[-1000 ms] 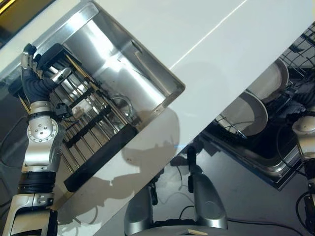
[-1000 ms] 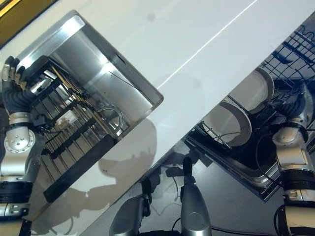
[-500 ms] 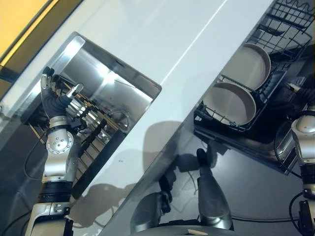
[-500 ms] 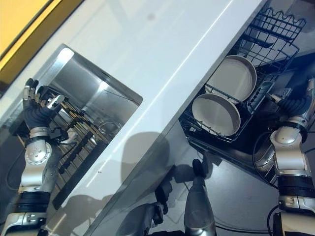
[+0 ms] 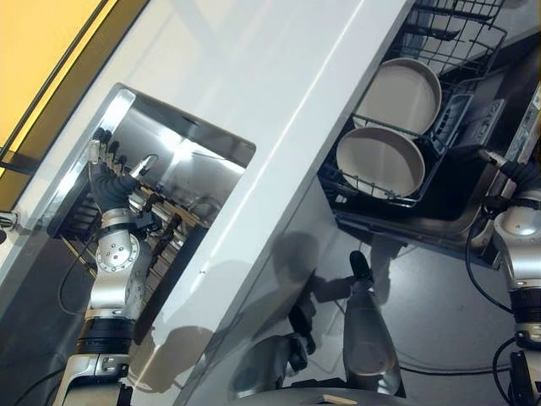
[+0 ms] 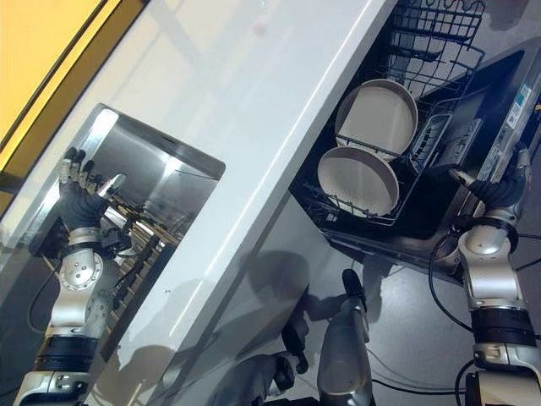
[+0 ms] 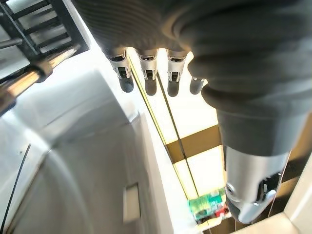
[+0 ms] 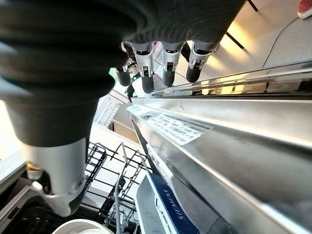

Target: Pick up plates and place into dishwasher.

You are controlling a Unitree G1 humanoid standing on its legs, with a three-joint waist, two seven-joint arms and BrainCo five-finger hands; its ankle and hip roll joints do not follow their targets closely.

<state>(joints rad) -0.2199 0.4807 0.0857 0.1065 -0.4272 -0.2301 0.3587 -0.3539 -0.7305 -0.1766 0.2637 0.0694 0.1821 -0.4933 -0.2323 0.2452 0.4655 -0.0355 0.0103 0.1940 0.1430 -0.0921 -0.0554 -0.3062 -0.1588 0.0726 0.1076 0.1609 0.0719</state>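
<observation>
- Since a second ago my head camera has swung, so the whole scene sits differently in view; my right hand [image 6: 497,191] is now beside the open dishwasher door [image 6: 473,110].
- My left hand [image 5: 110,173] has stayed up over the far left corner of the sink [image 5: 127,110], fingers [image 7: 148,80] straight and released, holding nothing.
- Just below that hand lies a dark wire rack [image 5: 161,233] inside the sink; I cannot tell whether I touch it.
- My right hand is on the right side of the scene, fingers [image 8: 168,73] extended and relaxed, grasping nothing, close to the door's metal edge [image 8: 234,126].
- Two white plates stand tilted in the lower rack [image 6: 423,144] of the dishwasher: the nearer plate [image 6: 358,181] and the farther plate [image 6: 377,117], one just behind the other, edges overlapping.
- An upper wire basket [image 5: 452,25] sits farther back, beyond the plates.
- Between sink and dishwasher runs the white countertop [image 5: 279,85], bare along its length.
- A yellow wall [image 5: 42,51] shows at the far left.
</observation>
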